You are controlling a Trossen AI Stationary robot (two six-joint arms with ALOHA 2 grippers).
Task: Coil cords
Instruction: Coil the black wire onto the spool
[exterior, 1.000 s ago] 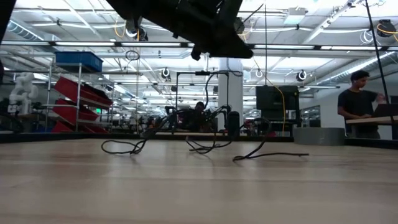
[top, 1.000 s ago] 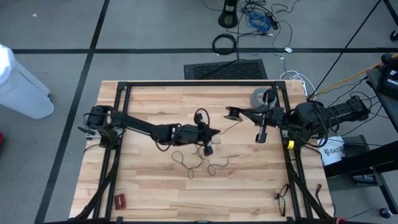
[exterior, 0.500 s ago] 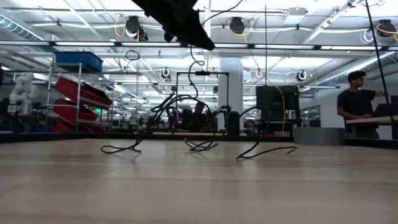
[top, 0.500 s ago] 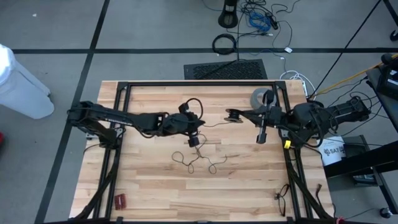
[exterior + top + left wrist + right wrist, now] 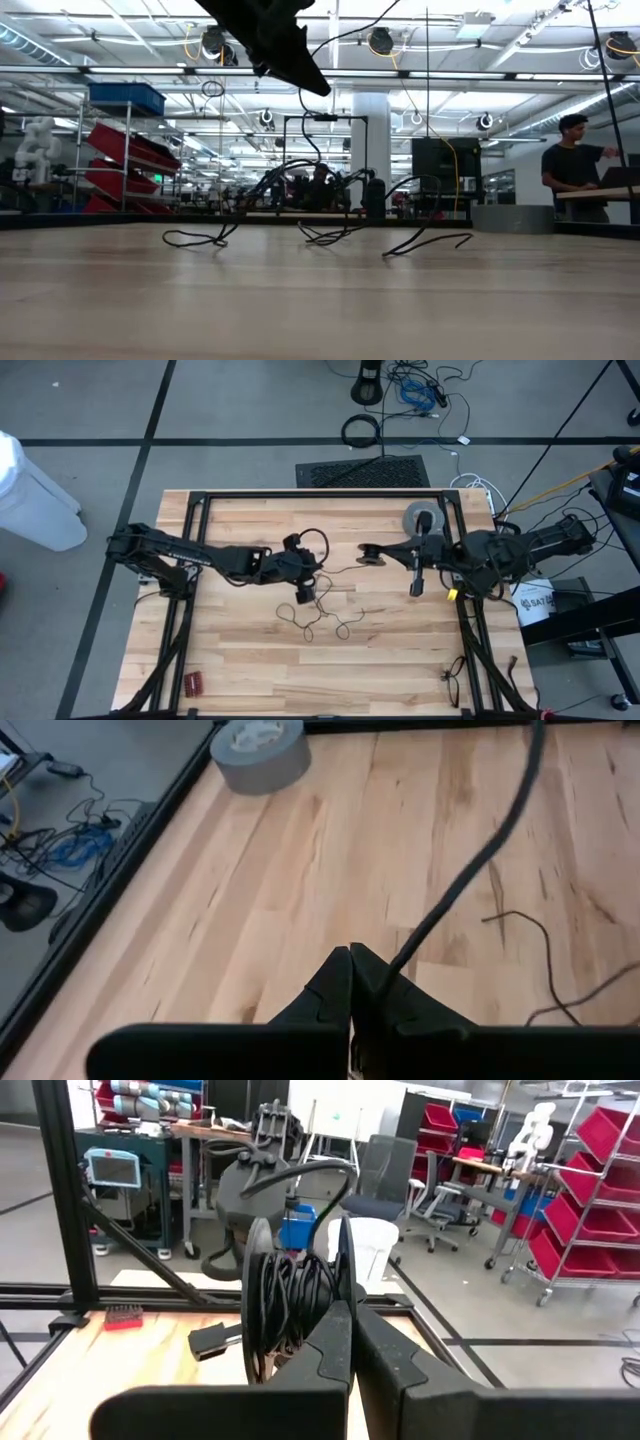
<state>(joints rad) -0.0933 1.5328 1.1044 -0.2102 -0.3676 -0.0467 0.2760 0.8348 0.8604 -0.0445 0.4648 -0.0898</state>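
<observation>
The cord (image 5: 318, 615), a very thin, limp black wire, lies in loose kinks on the wooden tabletop (image 5: 250, 660) and rises to the left gripper (image 5: 305, 592), whose jaws are clenched on it directly above the slack. From there it runs crosswise to the right gripper (image 5: 372, 552), jaws clenched beside a small black spool (image 5: 290, 1305) already wound with cord. The left arm is nearer the loose length.

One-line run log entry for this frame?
left end effector: shut on cord | right end effector: shut at spool | loose cord on table

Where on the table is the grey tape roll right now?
In the high view the grey tape roll lies on the table's far right part, just inside the black frame, beside the right arm.
</observation>
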